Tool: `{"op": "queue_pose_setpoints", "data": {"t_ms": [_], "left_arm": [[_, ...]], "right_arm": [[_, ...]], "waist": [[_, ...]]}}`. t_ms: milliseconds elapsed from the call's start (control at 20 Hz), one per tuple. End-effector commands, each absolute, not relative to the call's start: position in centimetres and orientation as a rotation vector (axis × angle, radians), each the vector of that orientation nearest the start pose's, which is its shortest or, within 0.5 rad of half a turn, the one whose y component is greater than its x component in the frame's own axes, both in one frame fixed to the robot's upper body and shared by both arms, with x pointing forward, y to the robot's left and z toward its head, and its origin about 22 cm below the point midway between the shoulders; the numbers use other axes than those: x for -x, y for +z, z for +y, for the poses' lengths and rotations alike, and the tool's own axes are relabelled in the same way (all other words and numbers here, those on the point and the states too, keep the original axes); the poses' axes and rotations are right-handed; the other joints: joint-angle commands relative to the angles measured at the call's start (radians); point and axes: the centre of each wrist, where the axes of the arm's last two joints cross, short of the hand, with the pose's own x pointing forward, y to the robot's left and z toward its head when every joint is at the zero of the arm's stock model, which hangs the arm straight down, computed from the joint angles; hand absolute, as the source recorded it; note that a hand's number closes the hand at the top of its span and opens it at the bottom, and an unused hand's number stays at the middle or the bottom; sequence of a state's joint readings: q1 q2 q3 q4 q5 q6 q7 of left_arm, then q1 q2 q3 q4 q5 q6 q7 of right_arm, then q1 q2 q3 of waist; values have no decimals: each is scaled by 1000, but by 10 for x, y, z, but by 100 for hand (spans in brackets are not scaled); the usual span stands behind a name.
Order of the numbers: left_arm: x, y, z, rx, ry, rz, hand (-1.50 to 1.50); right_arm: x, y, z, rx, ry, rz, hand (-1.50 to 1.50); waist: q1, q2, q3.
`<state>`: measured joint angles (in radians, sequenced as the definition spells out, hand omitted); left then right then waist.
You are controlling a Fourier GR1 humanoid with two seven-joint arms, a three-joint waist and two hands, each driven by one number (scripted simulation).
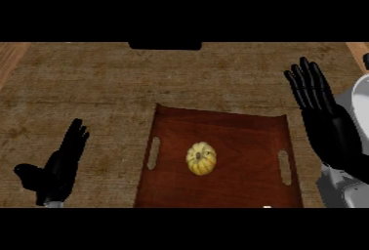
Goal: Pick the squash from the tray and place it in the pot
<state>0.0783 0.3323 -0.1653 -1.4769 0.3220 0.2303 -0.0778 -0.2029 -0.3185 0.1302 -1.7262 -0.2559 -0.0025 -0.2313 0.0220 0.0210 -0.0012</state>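
The squash point(201, 158) lies in the middle of the tray point(245, 188), a dark red-brown board with a slot handle on each short side, sitting at the near edge of the worktop point(93, 88). The squash is yellow, ribbed, and a little longer than wide. Its long axis runs from the near edge of the tray toward the far edge, with a darker stem spot on its upper face. Nothing is touching it.

The right hand point(317, 105) is raised off the tray's far right corner, fingers straight and released, holding nothing. The left hand point(61, 166) is low beside the tray's left side, near the worktop's front edge, also with fingers straight and empty, thumb spread outward. Both are well apart from the squash.

The squash lies toward the near left from the right hand and straight to the right from the left hand. Neither is plainly closer; the right hand looks the one poised to act, judging by its raised position, but that is only a guess. A grip across the narrow width, with the fingers closing from the tray's left and right sides, would suit the shape best.

A dark object point(165, 45) shows at the worktop's far edge, mostly cut off; whether it is the pot cannot be told. No labels, brands or writing can be read anywhere.
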Motion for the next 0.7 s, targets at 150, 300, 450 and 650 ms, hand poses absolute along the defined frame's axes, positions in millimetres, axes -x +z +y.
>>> {"op": "queue_pose_setpoints", "data": {"t_ms": [150, 300, 450, 650], "left_arm": [[-264, 34, 277, -141, 38, -1687, 0], [-267, 41, 268, -114, 8, -1722, 0], [-294, 76, 265, -88, 12, -1777, 0], [-284, 70, 281, -108, 34, -1762, 0]], "right_arm": [[-316, 147, -225, -197, 619, -1791, 150], [-313, 180, -254, 261, 1135, -1698, 150], [-336, 184, -248, 414, 1024, -1568, -150], [-331, 171, -227, 233, 1269, -1612, -150]], "waist": [[21, -16, -3], [21, -43, -41], [3, -13, -3], [-8, -20, 1]]}}
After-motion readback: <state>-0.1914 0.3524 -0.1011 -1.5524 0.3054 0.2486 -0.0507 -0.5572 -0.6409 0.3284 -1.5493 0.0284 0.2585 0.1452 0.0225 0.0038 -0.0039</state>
